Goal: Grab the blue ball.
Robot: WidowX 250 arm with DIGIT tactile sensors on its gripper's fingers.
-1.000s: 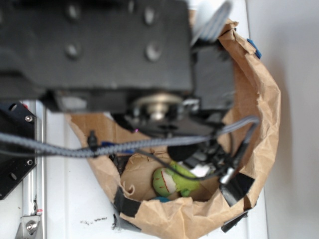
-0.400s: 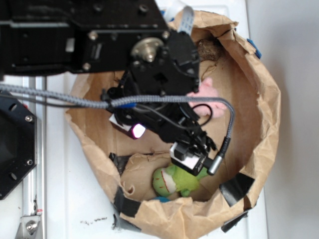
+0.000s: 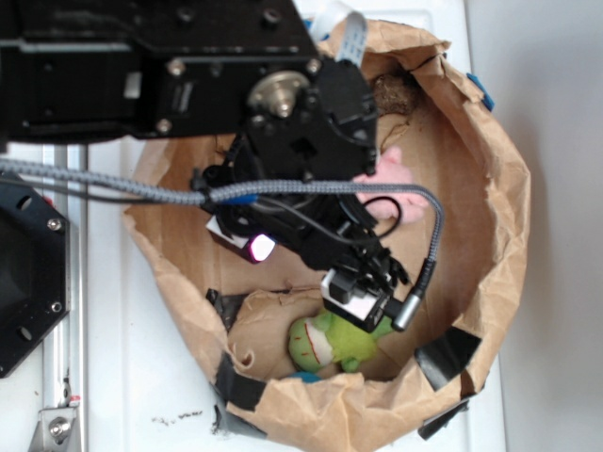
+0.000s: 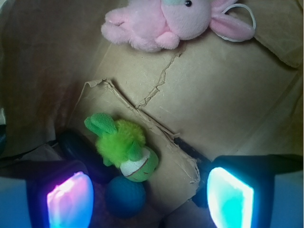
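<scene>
From the wrist view I have the end effector (image 4: 149,197) hanging inside a brown paper bag (image 3: 490,169), its two glowing pads set wide apart with nothing between them; the left-hand pad in that view (image 4: 70,202) shines pink-violet and the other (image 4: 230,197) shines cyan; the blue ball (image 4: 125,196) lies on the bag's floor at the bottom of the wrist view, between the pads but nearer the pink one, and neither pad touches it; the green plush toy (image 4: 124,147) rests just above the ball, its rounded pale end touching or all but touching it, its leafy green feet pointing away toward the upper left; a pink plush rabbit (image 4: 173,21) lies well apart from both, on the floor of the bag.

In the exterior view I see the bag standing open on the white worktop (image 3: 141,377), toward its right edge, with black tape patches (image 3: 448,353) along its near rim; the black arm (image 3: 170,66) reaches in from the left edge and hides most of the interior; the green plush toy (image 3: 330,341) shows below the wrist camera (image 3: 353,297); only a sliver of blue shows beneath it at the bag's near rim, and I cannot tell whether that is the ball.
</scene>
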